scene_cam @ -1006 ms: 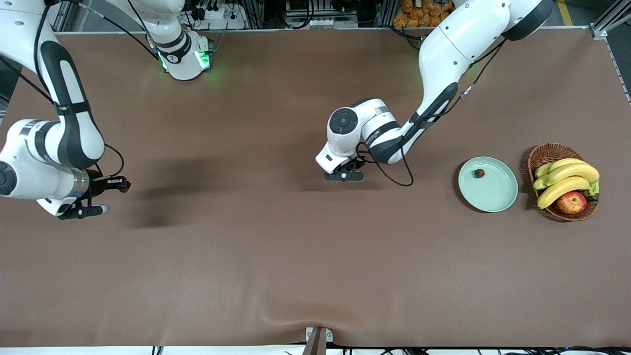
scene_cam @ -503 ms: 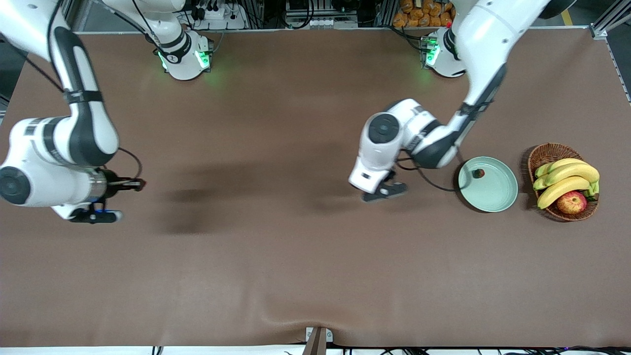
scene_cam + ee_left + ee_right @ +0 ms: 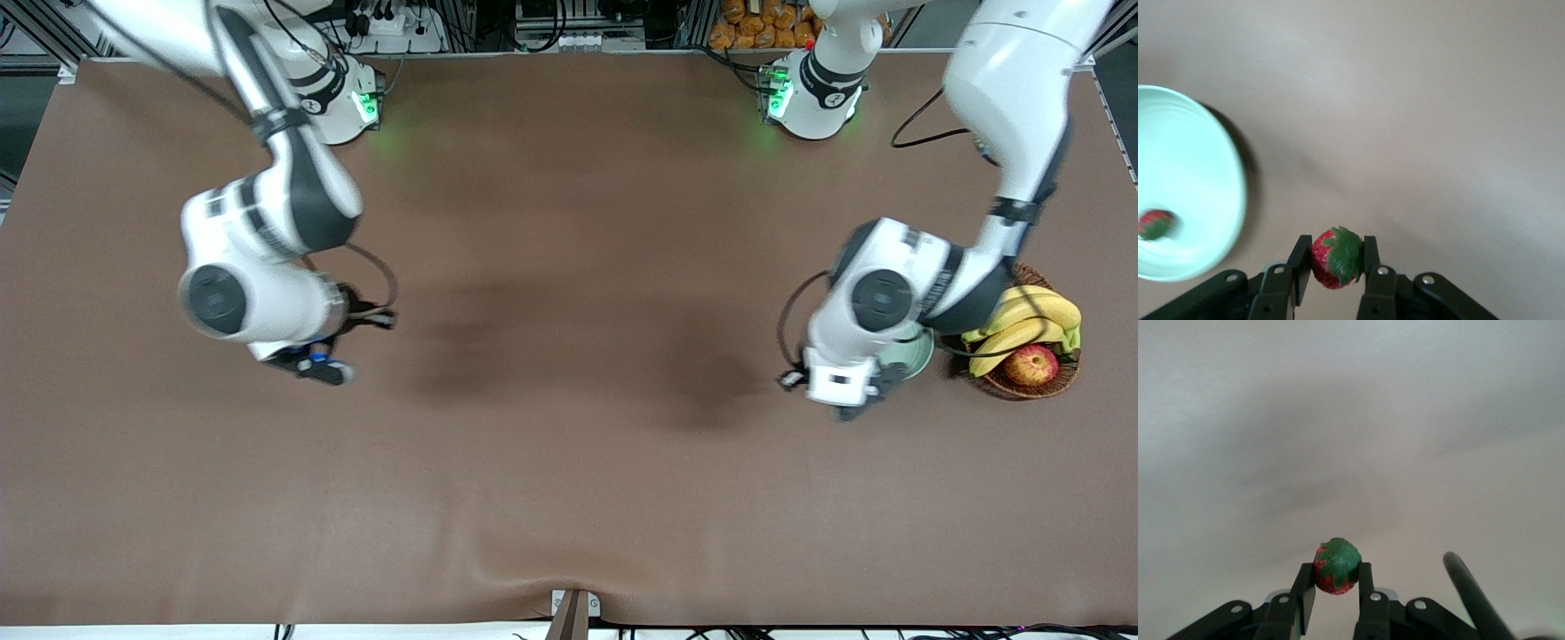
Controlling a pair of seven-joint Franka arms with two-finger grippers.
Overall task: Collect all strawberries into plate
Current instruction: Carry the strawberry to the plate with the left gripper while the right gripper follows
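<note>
My left gripper is shut on a red strawberry with a green cap and holds it over the table just beside the pale mint-green plate. My left arm covers most of the plate in the front view, where a sliver of its rim shows. Another strawberry lies on the plate. My right gripper is shut on a third strawberry over the bare table toward the right arm's end.
A brown wicker basket with bananas and a red-yellow apple stands beside the plate at the left arm's end of the table. The table is covered with a brown mat.
My left gripper has carried its strawberry from the table's middle to just beside the plate. My right gripper has moved with its strawberry toward the middle of the table.
</note>
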